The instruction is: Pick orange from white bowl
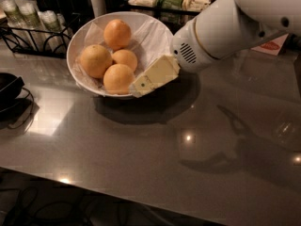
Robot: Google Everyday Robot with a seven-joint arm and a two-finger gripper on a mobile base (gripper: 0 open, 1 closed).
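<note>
As four oranges sit in the white bowl [82, 34], I go by the nearest orange [118, 78], at the bowl's front edge. Two more lie just behind it and one is at the bowl's back. My gripper [143, 84] is at the bowl's front-right rim, tip just beside that nearest orange, and my arm [221, 29] slants in from the bowl's right. Pincer wide open. The bowl stands on the grey counter [141, 145]. A black dish [7, 86] sits well left of the bowl.
</note>
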